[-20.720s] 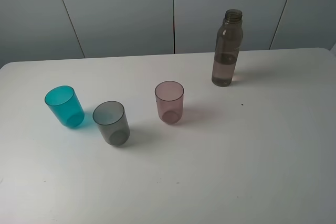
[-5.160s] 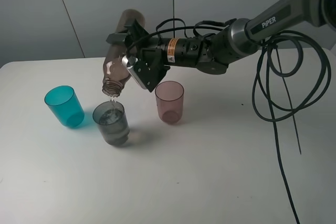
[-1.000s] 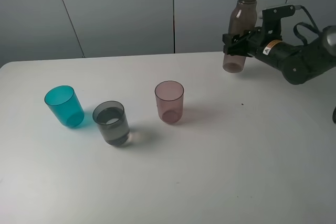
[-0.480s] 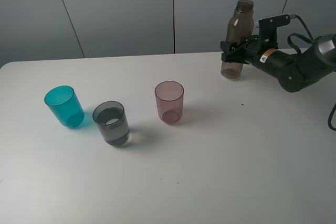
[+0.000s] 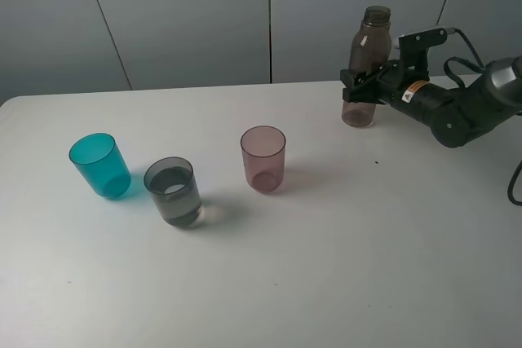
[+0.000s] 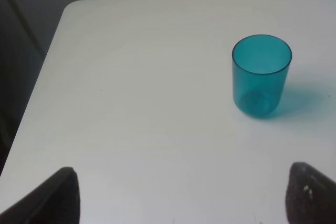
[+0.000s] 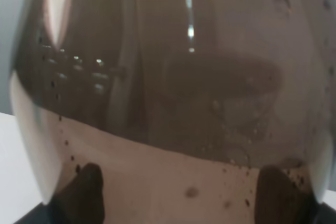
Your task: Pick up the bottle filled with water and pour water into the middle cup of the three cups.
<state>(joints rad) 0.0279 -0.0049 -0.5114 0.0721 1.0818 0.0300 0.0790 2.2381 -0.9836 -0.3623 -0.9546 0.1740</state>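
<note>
Viewed from the high camera: upright bottle (image 5: 364,67) at about 1 o'clock on the white bench (image 5: 326,266), base touching or just above the surface, hard to tell which. Clamped around its lower body by the right end effector (image 5: 361,87), reaching in from 3 o'clock on a black arm (image 5: 457,107). Narrow threaded neck open at the top, no cap on it. Fills the right wrist view (image 7: 173,77) almost entirely: smoky brown wall, droplets clinging inside, two dark fingertips (image 7: 79,192) pressed against it at either side.

Three tumblers in a loose row across the bench's 9-to-11 o'clock part, all upright and apart from one another. Middle cup (image 5: 173,191), smoky grey, holding water to roughly half its height, at about 9 o'clock. Teal cup (image 5: 100,165) just beside it, further toward 9 o'clock. Pink cup (image 5: 263,159) on the other side, toward the bench centre, and well apart from the bottle.

Left wrist view: teal cup (image 6: 261,75) alone on bare bench, well away from the rounded corner. Left end effector (image 6: 178,192) seen only as two dark fingertips (image 6: 65,195) at the frame's lower corners, spread wide with nothing between them.
</note>
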